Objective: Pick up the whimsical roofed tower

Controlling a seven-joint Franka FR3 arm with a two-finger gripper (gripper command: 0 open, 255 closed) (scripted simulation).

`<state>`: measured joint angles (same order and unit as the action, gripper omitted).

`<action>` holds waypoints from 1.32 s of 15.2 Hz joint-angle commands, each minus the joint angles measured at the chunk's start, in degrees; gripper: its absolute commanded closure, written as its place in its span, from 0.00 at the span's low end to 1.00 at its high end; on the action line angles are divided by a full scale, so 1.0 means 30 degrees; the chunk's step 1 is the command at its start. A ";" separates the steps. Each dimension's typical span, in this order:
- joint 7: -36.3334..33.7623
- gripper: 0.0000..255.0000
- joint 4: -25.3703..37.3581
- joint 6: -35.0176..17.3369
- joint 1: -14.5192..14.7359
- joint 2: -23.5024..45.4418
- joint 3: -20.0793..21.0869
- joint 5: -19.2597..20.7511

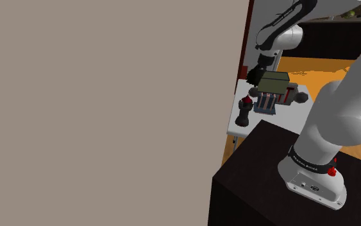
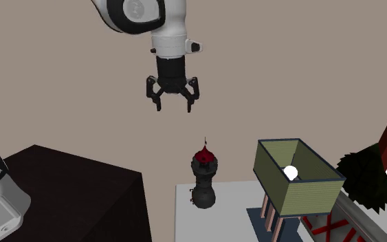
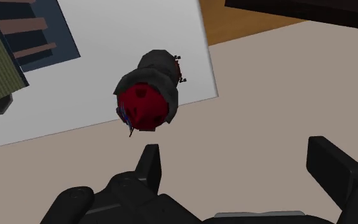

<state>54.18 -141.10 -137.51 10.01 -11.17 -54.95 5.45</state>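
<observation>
progress: nothing grabbed yet | tower: upright on the tabletop, near the olive box | pincer: spread wide, empty, hanging well above on the tower's side of that box | left for you: drop down, clamp, lift

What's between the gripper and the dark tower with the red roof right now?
Nothing. In the second exterior view the open gripper hangs above the tower, with only bare air against the beige wall between them.
</observation>
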 commanded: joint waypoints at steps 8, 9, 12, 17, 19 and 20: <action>1.3766 0.00 0.5335 0.0350 -0.3088 1.1448 0.1695 -1.3911; 1.4502 0.00 0.6049 0.0517 -0.3906 1.2295 0.2345 -1.4536; 1.5411 0.00 0.6745 0.0395 -0.4894 1.3435 0.3267 -1.5469; 1.6201 0.00 0.6904 -0.0247 -0.5604 1.4465 0.4193 -1.6597; 1.6291 0.00 0.6927 -0.0319 -0.5687 1.4584 0.4300 -1.6725; 1.6311 1.00 0.6975 -0.0292 -0.5730 1.4616 0.4306 -1.6729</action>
<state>103.00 -120.27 -138.33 -7.04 32.51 -42.16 -44.58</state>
